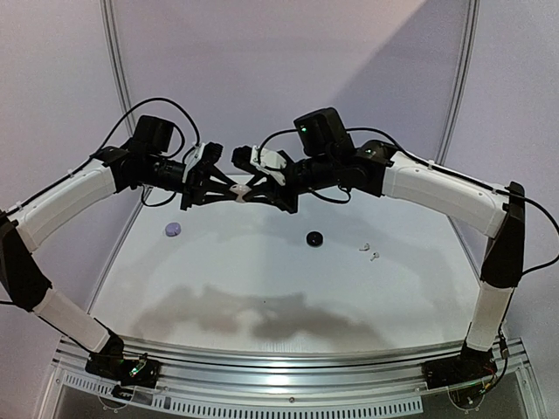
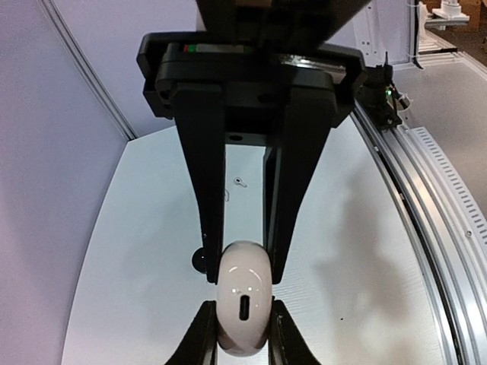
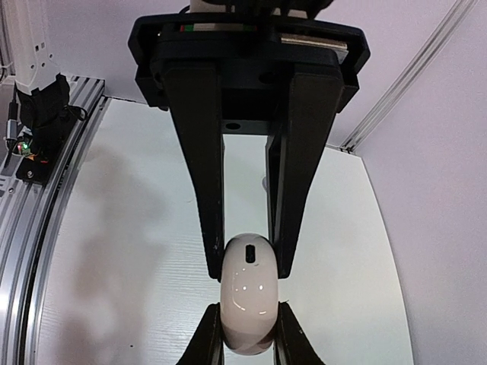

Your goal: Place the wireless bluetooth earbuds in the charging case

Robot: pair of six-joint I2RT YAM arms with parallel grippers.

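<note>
Jaws of the left gripper (image 2: 245,272) are pressed onto the flat sides of the white charging case (image 2: 243,308), pinching it near one end. The right gripper (image 3: 247,266) pinches the same case from the opposite end. The two arms meet nose to nose, with the case bridged between them in mid-air above the far half of the table (image 1: 262,297).

The lid looks closed. The left wrist view shows a charging-port slot on the case's narrow edge, and the right wrist view shows the same slot from the other end. This double hold is probably either a handover or a way to steady the shell so its lid can be worked open. Nothing can go in until that is done.

The white earbuds (image 1: 370,251) lie on the table well below and to the right of the case, untouched and close together. A black round case (image 1: 314,237) sits nearer the middle, and a lavender round case (image 1: 173,229) sits off to the left.

The table is white and smooth and carries soft shadows of the arms. A slotted aluminium rail (image 1: 288,371) runs along its near edge. Plain pale lilac walls (image 1: 262,70) close in the back and sides.
</note>
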